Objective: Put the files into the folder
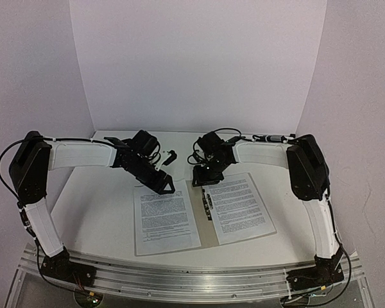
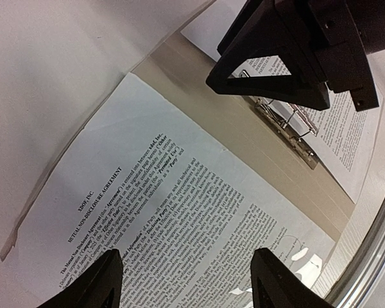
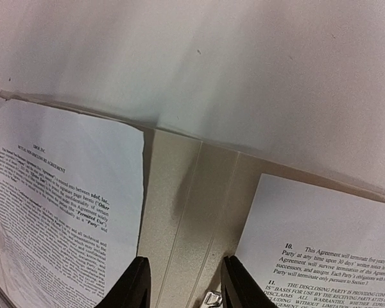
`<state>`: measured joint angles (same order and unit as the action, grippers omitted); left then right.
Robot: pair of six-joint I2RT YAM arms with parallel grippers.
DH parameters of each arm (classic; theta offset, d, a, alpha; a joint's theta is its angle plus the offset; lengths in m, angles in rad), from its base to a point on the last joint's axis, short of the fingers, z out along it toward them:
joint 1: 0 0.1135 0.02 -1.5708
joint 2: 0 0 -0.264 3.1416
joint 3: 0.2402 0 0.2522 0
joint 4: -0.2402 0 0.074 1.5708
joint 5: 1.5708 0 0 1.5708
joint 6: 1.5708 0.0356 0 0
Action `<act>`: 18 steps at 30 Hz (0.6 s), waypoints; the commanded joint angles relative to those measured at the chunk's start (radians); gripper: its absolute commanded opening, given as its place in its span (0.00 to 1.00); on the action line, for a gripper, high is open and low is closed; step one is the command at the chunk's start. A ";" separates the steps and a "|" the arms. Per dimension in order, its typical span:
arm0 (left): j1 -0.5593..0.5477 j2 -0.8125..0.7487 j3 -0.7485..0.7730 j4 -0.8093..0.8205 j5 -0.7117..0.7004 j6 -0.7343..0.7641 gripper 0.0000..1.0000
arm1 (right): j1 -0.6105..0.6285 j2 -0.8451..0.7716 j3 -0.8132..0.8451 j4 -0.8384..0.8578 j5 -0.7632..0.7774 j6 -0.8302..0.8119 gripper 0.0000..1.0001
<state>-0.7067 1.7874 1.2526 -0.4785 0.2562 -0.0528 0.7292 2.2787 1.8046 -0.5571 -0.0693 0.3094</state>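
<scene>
As the overhead view has it, the folder (image 1: 206, 226) lies open and flat on the white worktop (image 1: 96, 212). 2 printed sheets lie on it, the left sheet (image 1: 165, 217) over its left half and the right sheet (image 1: 242, 206) over its right half. A tan strip of spine stays bare between them. The left end effector (image 1: 167, 186) hangs at the far edge of the left sheet. The right end effector (image 1: 204, 181) hangs over the far end of the spine.

From the left wrist, that end effector's fingers (image 2: 106, 285) stand wide apart with nothing between them, above the left sheet's text. Across the spine, a metal fastener (image 2: 289, 125) runs along the right sheet's inner edge. I cannot tell whether it pins that sheet.

From the right wrist, its fingers (image 3: 136, 285) stand a moderate gap apart, empty, straddling the spine. Each sheet's far inner corner shows to either side.

Judging by their look, the sheets are light, thin and floppy, and they probably slide easily on the card. Lying flat, they offer no face to pinch. A free corner or outer edge seems the best hold, or a fingertip pressing down to slide the paper toward the fastener. A sheet lifted by 1 corner will likely droop and curl. The folder is stiffer but also light, so it may skid if pushed. Its cover is best taken at the outer edge, with the other end effector steadying the spine.
</scene>
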 commanded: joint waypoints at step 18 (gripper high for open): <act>0.002 -0.013 0.022 0.016 -0.019 -0.011 0.69 | 0.003 0.021 0.023 -0.064 -0.067 -0.068 0.39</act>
<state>-0.7067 1.7874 1.2526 -0.4782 0.2493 -0.0570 0.7292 2.2917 1.8046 -0.6016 -0.0972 0.2545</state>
